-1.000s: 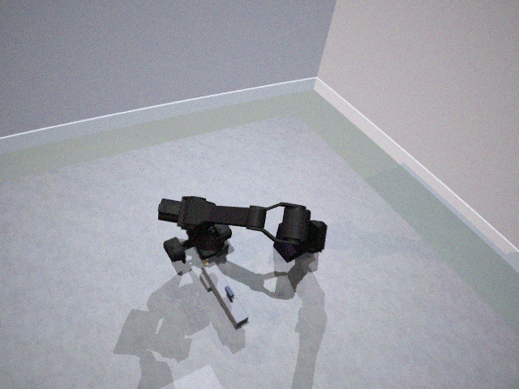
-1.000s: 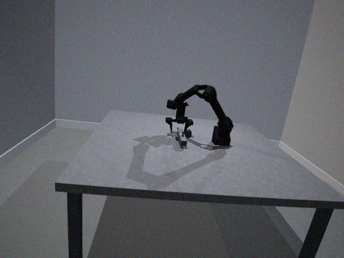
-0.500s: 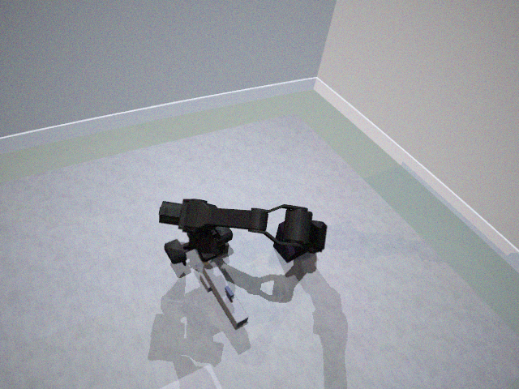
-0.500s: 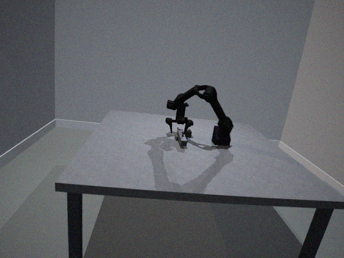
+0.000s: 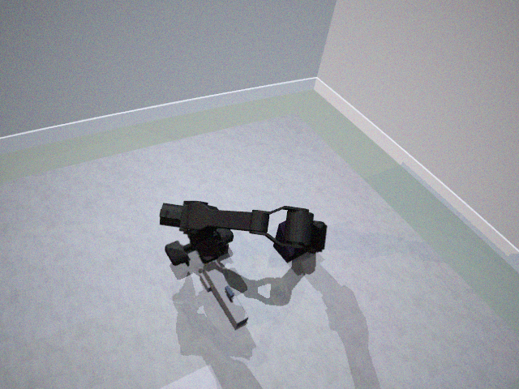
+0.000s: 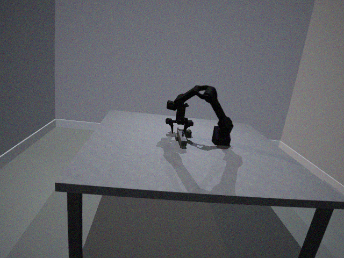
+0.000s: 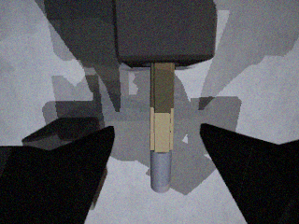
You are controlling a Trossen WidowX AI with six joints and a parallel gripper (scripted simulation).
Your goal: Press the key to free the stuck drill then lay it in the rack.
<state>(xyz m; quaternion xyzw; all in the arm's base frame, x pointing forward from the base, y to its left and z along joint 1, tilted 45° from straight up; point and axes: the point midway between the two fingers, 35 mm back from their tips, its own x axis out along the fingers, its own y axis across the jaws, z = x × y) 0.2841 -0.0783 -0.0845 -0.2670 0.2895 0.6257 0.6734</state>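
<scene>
My gripper (image 5: pixel 202 265) (image 6: pixel 178 131) (image 7: pixel 157 130) is open. Its fingers stand wide on either side of a slim bar (image 7: pixel 162 132), touching nothing that I can see. The bar is brown and tan and lies between the fingers in the wrist view, running from under a dark block (image 7: pixel 165 30) to a grey rounded end (image 7: pixel 161 175). It may be the drill or its holder. A long grey beam (image 5: pixel 224 301) (image 6: pixel 181 140) reaches from under the gripper. A small blue piece (image 5: pixel 229 292) is beside the beam. I cannot tell which parts are the key and the rack.
A dark box (image 7: pixel 70 128) is partly hidden behind the left finger in the wrist view. A small dark object (image 6: pixel 188 133) stands to the right of the gripper. The arm's base (image 6: pixel 221 136) stands farther right on the grey table (image 6: pixel 124 166).
</scene>
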